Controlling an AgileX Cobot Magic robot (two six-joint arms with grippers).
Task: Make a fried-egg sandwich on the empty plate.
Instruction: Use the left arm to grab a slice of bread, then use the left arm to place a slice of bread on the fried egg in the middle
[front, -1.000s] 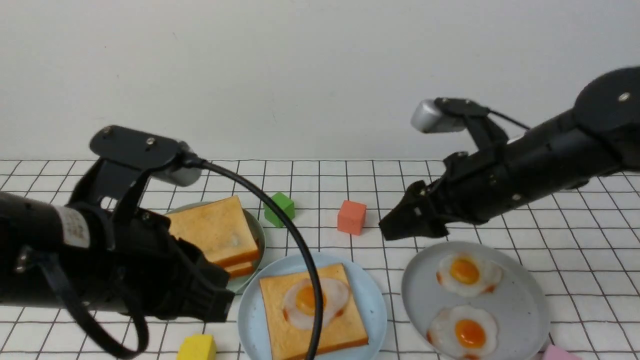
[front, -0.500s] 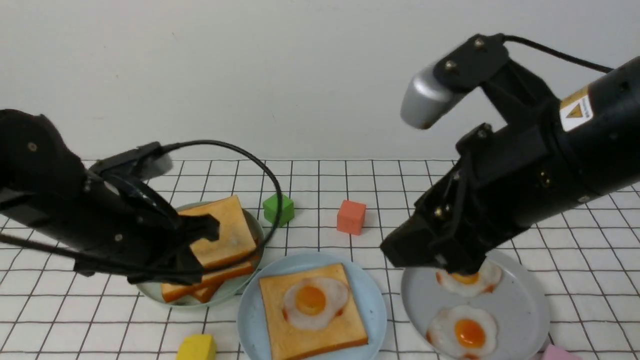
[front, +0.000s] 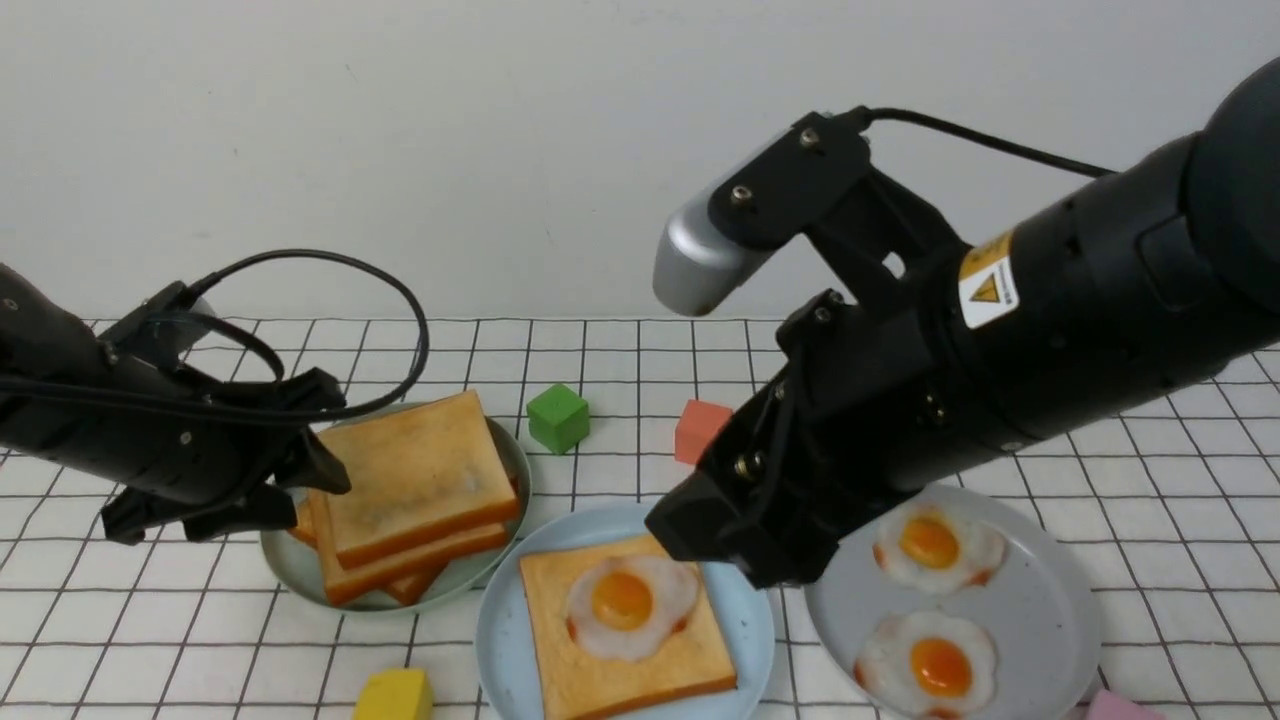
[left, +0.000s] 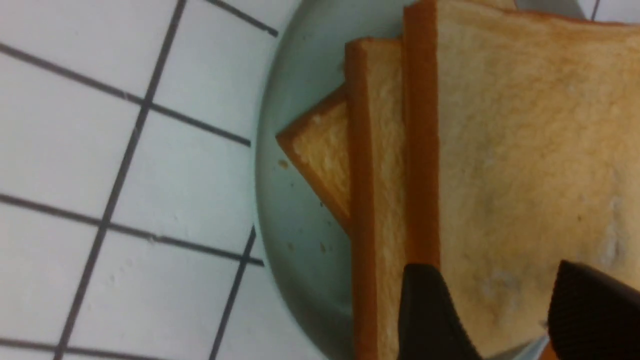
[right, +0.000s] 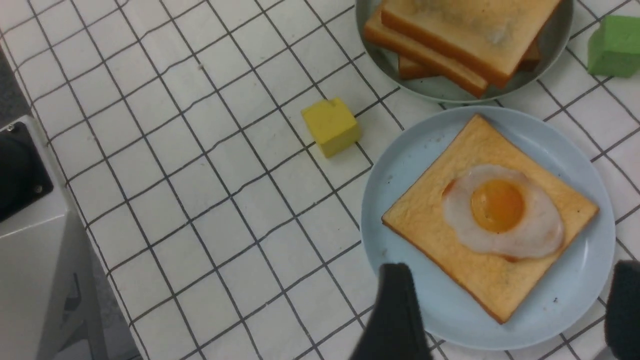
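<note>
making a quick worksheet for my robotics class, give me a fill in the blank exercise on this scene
The fried egg lies on a single slice of ____.
The plate with two loose eggs is coloured ____.
The cube behind the pale green plate's right side is ____.
The left end effector stands ____, not shut.

Missing words: toast; grey; green; open

Orange block (front: 701, 431): far, partly hidden
Green block (front: 558, 419): far, left of orange
Yellow block (front: 393, 696): near left
Pink block (front: 1122, 706): near right, cut off
</note>
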